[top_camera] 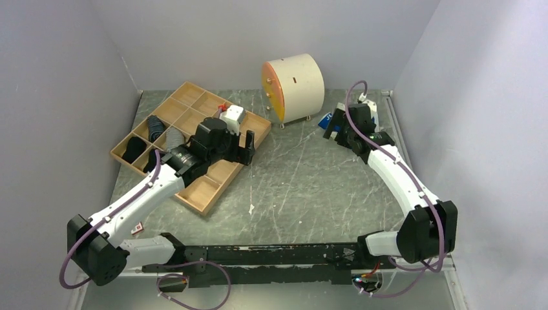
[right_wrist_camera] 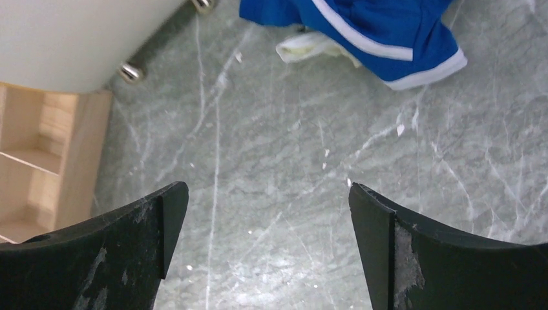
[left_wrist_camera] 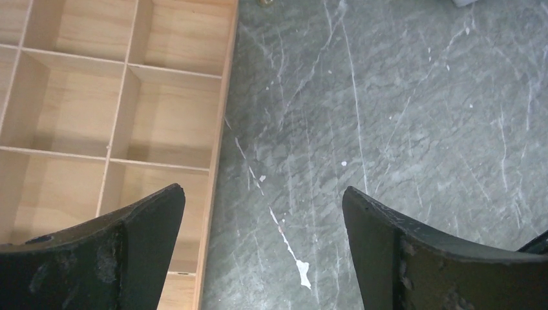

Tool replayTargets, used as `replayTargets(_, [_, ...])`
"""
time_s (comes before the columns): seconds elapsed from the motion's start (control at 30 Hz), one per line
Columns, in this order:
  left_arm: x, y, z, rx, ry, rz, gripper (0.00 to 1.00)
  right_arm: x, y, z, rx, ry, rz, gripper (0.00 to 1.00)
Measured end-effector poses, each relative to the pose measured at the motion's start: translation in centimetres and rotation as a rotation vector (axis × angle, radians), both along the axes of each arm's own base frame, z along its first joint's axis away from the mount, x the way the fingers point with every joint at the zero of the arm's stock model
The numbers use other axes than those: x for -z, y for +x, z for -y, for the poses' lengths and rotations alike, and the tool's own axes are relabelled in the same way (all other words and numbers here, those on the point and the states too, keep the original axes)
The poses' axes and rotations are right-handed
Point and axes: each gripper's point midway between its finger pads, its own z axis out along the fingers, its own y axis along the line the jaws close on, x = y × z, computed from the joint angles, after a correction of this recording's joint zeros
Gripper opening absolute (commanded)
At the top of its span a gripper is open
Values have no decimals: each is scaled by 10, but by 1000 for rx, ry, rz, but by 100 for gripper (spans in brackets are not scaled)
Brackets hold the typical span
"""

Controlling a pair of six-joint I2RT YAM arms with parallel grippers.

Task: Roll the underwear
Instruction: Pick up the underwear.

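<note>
The left claw (left_wrist_camera: 262, 194) is spread wide and empty, by the wooden tray (left_wrist_camera: 223, 129). The right claw (right_wrist_camera: 268, 187) is spread and empty too. The blue underwear (right_wrist_camera: 388, 32) lies bunched on the worktop (right_wrist_camera: 291, 148) at its one o'clock. Rolling hasn't started. Next, I think, that claw must reach out and grab it.

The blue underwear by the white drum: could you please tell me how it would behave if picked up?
The blue underwear lies crumpled in soft folds, so it is probably floppy and would drape from a pinch. It looks thin, so likely light. On the smooth table, a push would probably bunch or slide it.
</note>
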Motion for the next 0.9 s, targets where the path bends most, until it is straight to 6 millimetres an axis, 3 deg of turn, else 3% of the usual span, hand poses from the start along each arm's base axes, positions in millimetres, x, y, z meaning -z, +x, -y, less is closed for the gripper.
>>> replayTargets(0.23, [22, -7, 2, 13, 18, -30, 97, 55, -18, -6, -65, -9, -122, 100])
replayTargets(0.43, [31, -8, 2, 0, 11, -49, 96, 79, -2, -2, -56, -54, -186, 100])
replayTargets(0.57, [33, -12, -4, -24, 5, -48, 96, 73, 18, -7, -64, -48, -175, 100])
replayTargets(0.7, [22, -14, -11, -52, -18, -17, 96, 61, 25, -10, -78, -45, -142, 100])
replayTargets(0.83, [19, -14, -8, -43, -30, -9, 96, 60, 27, 2, -51, -86, -136, 99])
replayTargets(0.9, [23, -14, -3, -24, -36, -28, 96, 59, 33, 13, -21, -89, -134, 93])
